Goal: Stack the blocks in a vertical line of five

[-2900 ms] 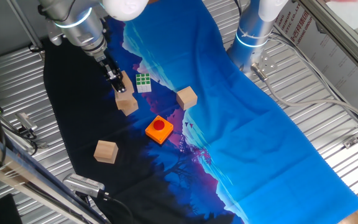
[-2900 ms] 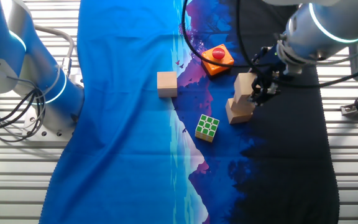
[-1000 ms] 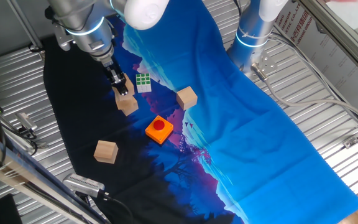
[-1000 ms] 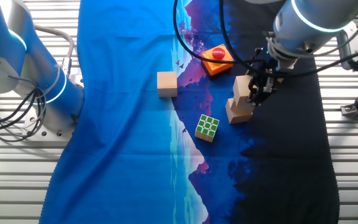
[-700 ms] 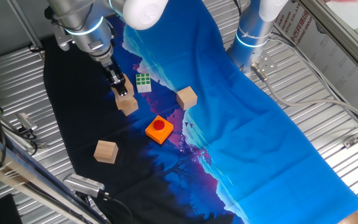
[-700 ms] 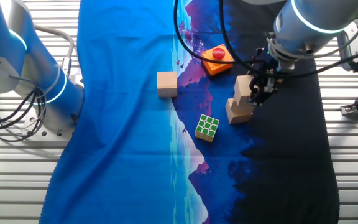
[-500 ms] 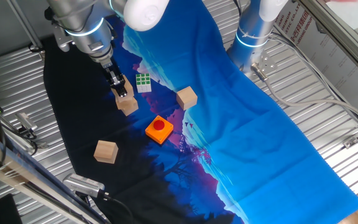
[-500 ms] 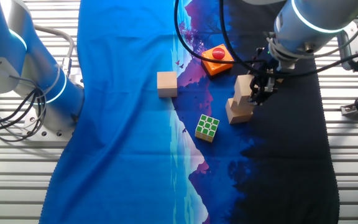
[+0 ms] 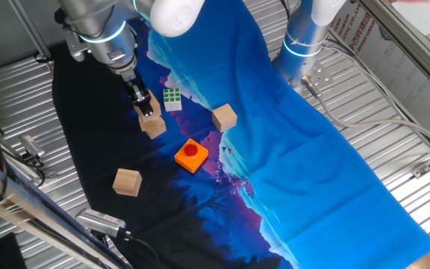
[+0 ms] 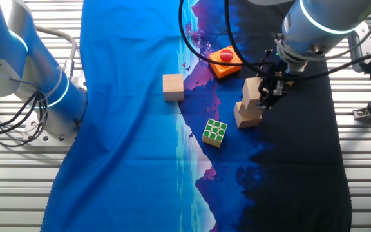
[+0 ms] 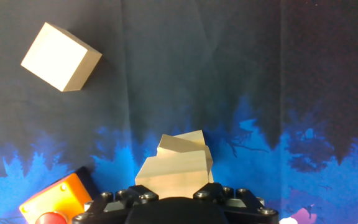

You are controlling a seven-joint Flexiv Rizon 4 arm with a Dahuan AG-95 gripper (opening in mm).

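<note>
The black two-finger claw (image 10: 267, 95) is closed on a plain tan wooden cube (image 10: 252, 89) that sits on top of a second tan wooden cube (image 10: 247, 115), a stack of 2 on the dark part of the blue printed cloth (image 9: 290, 157) covering the table. Taking this stack as landmark: the flat orange square with a red button (image 9: 191, 155) lies near it, the green-and-white puzzle cube (image 9: 172, 99) just beside it, a third tan cube (image 9: 224, 117) farther off on the blue, and a fourth tan cube (image 9: 127, 181) well apart.
</note>
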